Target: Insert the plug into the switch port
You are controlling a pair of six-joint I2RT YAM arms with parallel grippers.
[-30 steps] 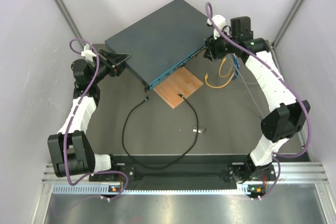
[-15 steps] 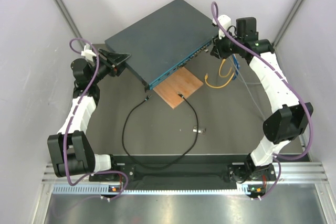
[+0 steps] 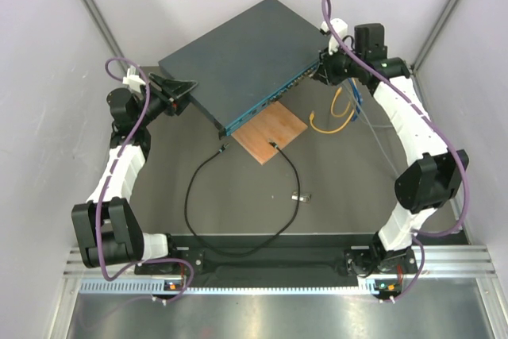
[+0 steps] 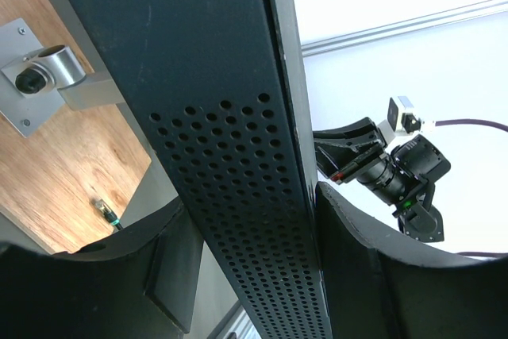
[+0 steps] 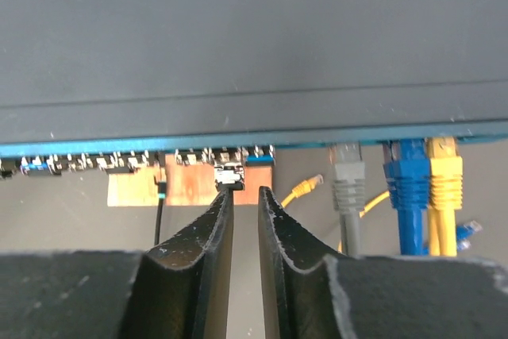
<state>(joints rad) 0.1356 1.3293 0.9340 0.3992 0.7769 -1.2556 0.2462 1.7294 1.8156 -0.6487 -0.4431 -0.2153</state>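
Right gripper (image 5: 242,196) nearly clenched, a thin gap between its fingers, nothing in it; it sits at the right end of the switch's (image 3: 238,61) teal face, just under the row of ports (image 5: 143,160). Left gripper (image 4: 246,236) grasps the switch's left edge, perforated side between the jaws. The plug (image 3: 223,149) lies on the table (image 3: 341,180), near the wooden board (image 3: 270,131), black cable (image 3: 190,196) trailing toward the arms.

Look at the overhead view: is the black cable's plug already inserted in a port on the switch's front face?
No: the plug lies on the table in front of the switch, apart from its teal face.
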